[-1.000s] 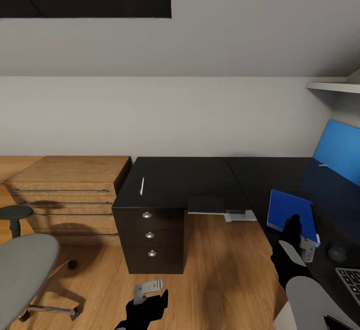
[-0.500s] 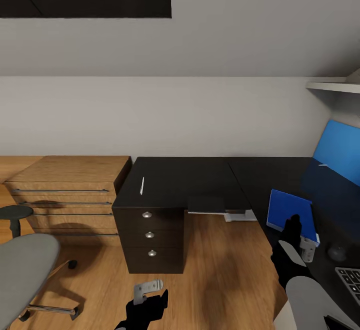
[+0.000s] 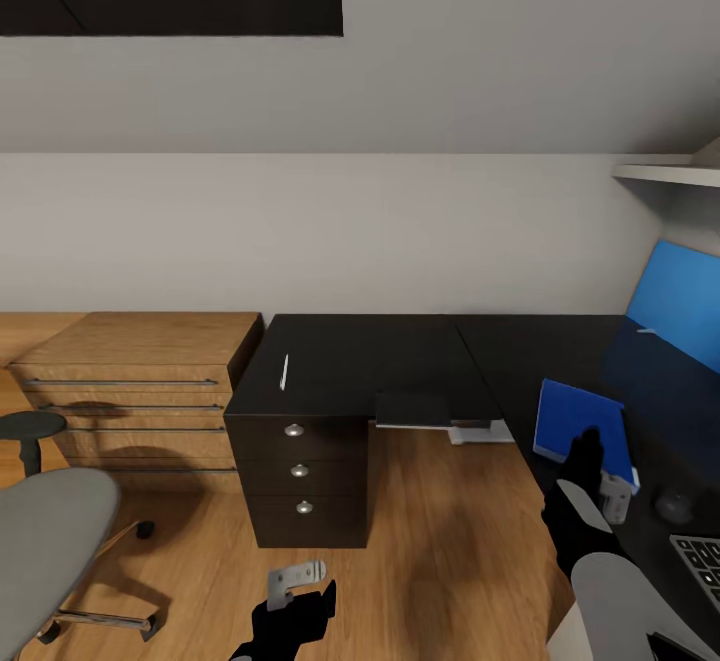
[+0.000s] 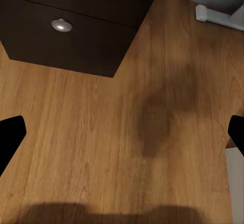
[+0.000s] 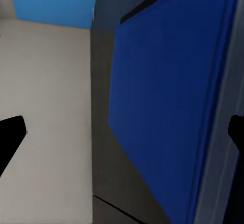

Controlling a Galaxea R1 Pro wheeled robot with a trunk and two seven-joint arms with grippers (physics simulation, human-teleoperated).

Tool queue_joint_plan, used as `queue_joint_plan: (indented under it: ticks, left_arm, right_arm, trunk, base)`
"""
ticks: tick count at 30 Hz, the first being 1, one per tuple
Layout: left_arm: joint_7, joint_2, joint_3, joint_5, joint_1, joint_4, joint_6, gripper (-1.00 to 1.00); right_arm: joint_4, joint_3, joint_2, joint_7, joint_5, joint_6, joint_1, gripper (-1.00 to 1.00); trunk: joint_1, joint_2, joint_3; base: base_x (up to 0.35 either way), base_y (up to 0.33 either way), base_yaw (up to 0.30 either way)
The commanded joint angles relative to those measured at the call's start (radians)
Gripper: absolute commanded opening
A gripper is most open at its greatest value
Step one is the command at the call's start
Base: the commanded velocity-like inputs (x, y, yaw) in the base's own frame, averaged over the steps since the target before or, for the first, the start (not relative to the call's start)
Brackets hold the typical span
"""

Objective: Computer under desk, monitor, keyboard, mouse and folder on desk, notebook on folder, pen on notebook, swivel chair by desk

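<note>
The blue folder [image 3: 580, 421] stands tilted on the black desk [image 3: 400, 351] at its right part. My right gripper [image 3: 605, 489] is at the folder's lower near corner. In the right wrist view the folder [image 5: 168, 107] lies close ahead, and the fingers sit far apart, open. The white pen [image 3: 285, 371] lies on the desk's left end. A flat grey notebook [image 3: 412, 408] rests at the desk's front edge. The mouse [image 3: 675, 508] and keyboard [image 3: 702, 561] lie at the far right. The grey swivel chair [image 3: 50, 541] is at lower left. My left gripper [image 3: 295, 581] hangs open over the floor.
A black three-drawer unit [image 3: 300, 481] stands under the desk's left end, with its knob [image 4: 61, 26] in the left wrist view. A light wooden drawer chest [image 3: 140, 381] stands left of it. The blue back panel [image 3: 680, 301] rises at the right. Wooden floor [image 4: 127, 132] lies below.
The silver finger of my right gripper by the folder's lower corner has shifted slightly. Everything else stays as it was.
</note>
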Motion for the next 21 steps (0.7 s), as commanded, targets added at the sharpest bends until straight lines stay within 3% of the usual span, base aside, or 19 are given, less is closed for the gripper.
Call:
queue_joint_plan:
  ticks: [1,8,15,21]
  left_arm:
    - [0.008,0.000,-0.001,0.008,-0.001,-0.001,0.002,1.00]
    - [0.008,0.000,-0.001,0.008,-0.001,0.001,0.002,1.00]
    - [0.008,0.000,0.000,0.008,-0.001,0.001,0.002,1.00]
    - [0.008,0.000,0.000,0.008,-0.001,0.001,0.002,1.00]
  right_arm:
    - [-0.004,0.000,0.000,0.008,-0.011,-0.001,-0.001,1.00]
    - [-0.094,0.000,0.012,0.004,-0.010,-0.001,0.014,1.00]
    - [-0.250,0.005,0.052,-0.023,-0.007,-0.001,0.091,1.00]
    - [-0.375,0.063,0.075,-0.092,0.002,-0.001,0.153,1.00]
  trunk:
    - [0.000,-0.001,-0.001]
    - [0.000,-0.001,-0.001]
    - [0.000,-0.001,-0.001]
    - [0.000,-0.001,-0.001]
  base:
    - [0.000,0.000,0.000]
    - [0.000,0.000,0.000]
    - [0.000,0.000,0.000]
    - [0.000,0.000,0.000]
